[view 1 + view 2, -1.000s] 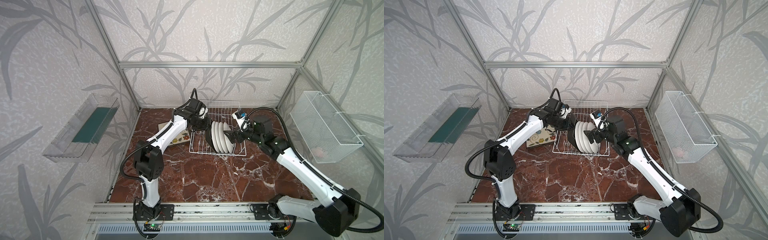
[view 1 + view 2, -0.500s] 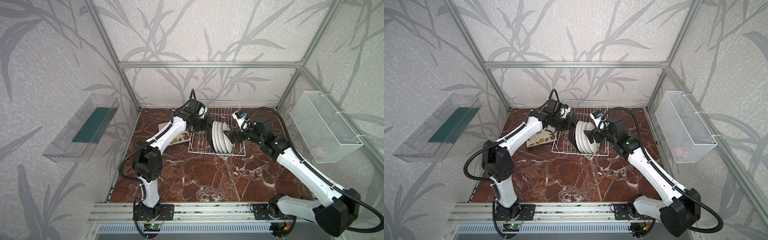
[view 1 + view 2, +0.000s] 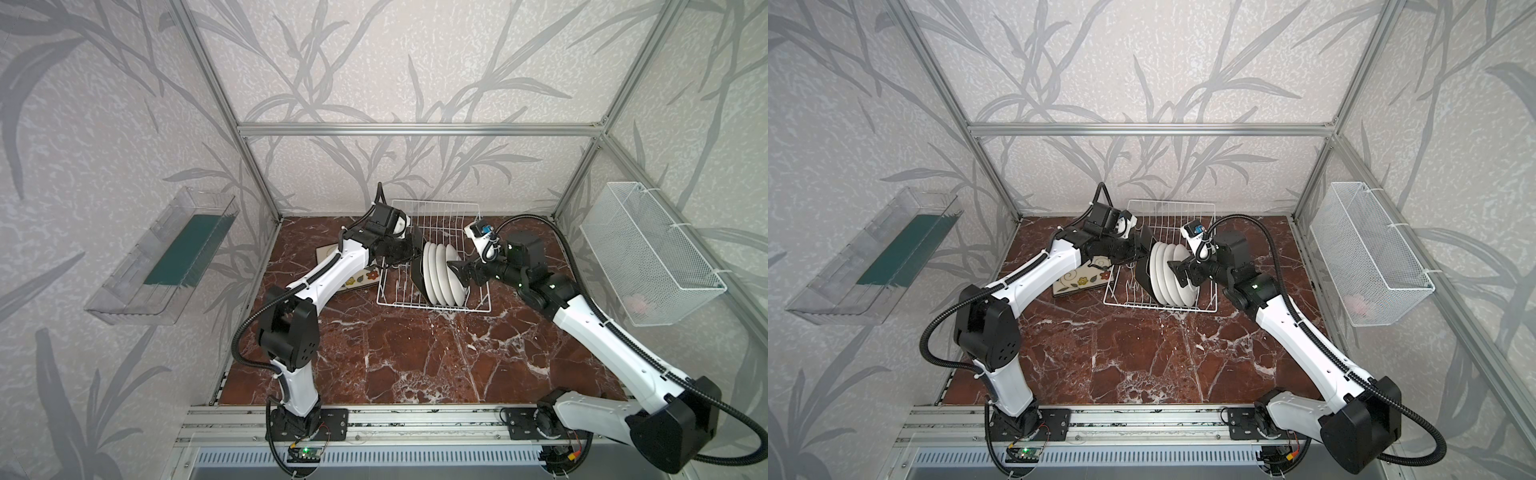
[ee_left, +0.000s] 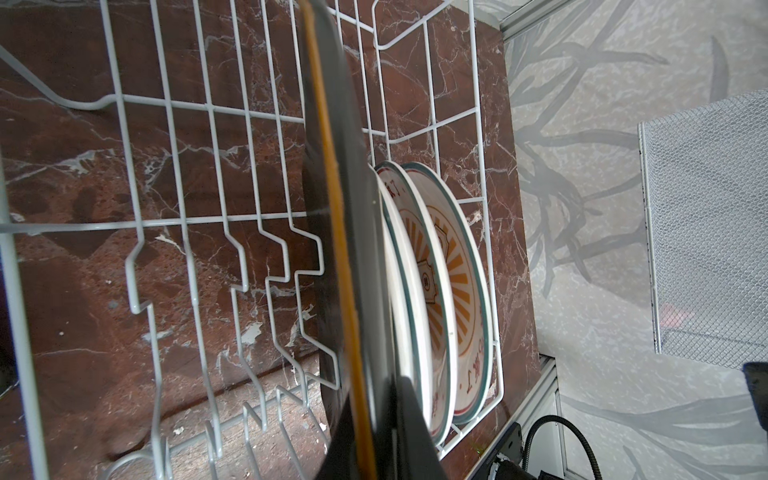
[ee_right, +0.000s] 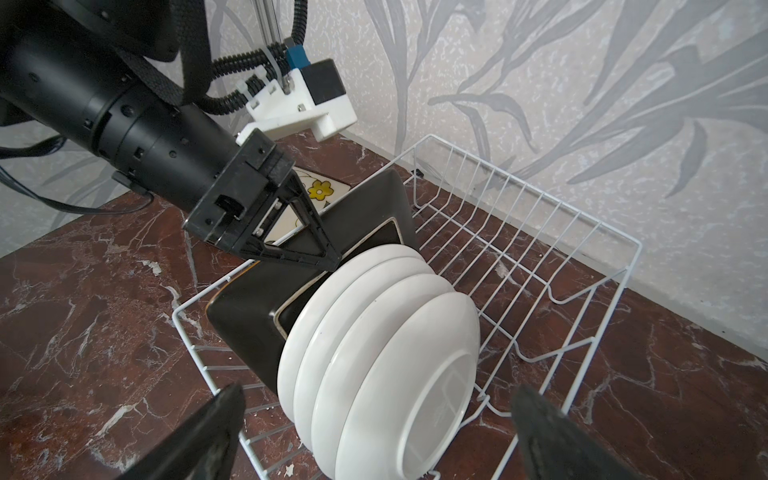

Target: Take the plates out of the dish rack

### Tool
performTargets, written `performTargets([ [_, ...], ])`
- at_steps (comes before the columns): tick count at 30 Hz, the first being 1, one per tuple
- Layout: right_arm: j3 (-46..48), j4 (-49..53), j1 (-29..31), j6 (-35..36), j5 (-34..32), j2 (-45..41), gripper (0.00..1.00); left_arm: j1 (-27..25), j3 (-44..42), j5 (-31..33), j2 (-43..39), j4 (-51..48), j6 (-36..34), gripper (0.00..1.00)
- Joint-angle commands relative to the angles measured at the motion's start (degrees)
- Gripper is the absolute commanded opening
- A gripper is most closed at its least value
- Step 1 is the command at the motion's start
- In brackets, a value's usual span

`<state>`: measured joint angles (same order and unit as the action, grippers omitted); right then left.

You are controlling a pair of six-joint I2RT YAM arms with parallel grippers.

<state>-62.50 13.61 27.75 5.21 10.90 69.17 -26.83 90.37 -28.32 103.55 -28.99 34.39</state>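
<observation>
The left claw was clenched on the upper edge of the black plate; that plate stood on edge in the rack, just beside a row of four round plates; these stood upright among the prongs in the rack's near half, their white backs turned to the right claw; the right claw hung released, jaws spread wide close to the back of the nearest round plate; whether it touched could not be told; the rack sat at the back of the desk; a flowered plate lay flat on the desk just left of the rack, partly under the left arm.
</observation>
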Motion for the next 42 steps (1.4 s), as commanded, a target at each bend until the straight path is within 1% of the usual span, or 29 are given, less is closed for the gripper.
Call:
performTargets([
  [1, 0.49, -0.34, -0.15, 0.11, -0.53, -1.31, 0.99, 0.09, -2.92, 3.01, -2.00, 0.88, 0.59, 0.00],
  [8, 0.45, -0.60, -0.15, -0.38, -0.17, -1.40, 0.99, -0.21, -7.58, 2.51, -3.72, 8.48, 6.92, 0.00],
  [13, 0.39, -0.53, -0.17, -0.11, -0.35, -1.58, 0.99, -0.89, -10.06, 6.09, -6.02, 10.24, 9.20, 0.00],
  [17, 0.33, -0.60, -0.24, 0.15, -0.37, -1.25, 0.99, -1.58, -11.30, 7.41, -7.46, 11.50, 11.18, 0.00],
  [30, 0.38, -0.72, -0.32, 0.76, -0.44, -1.22, 0.99, -4.73, -12.31, 9.68, -7.95, 13.83, 15.48, 0.00],
  [35, 0.41, -0.58, -0.67, 1.13, -0.60, -1.31, 0.99, -5.25, -13.64, 9.11, -8.14, 16.02, 17.54, 0.00],
  [39, 0.35, -0.47, -0.95, 1.19, -0.61, -1.31, 0.99, -6.14, -13.43, 8.92, -8.45, 16.07, 17.90, 0.00],
  [42, 0.44, -0.44, -1.23, 1.12, -0.46, -1.31, 0.99, -6.26, -12.06, 8.94, -9.09, 14.75, 16.59, 0.00],
])
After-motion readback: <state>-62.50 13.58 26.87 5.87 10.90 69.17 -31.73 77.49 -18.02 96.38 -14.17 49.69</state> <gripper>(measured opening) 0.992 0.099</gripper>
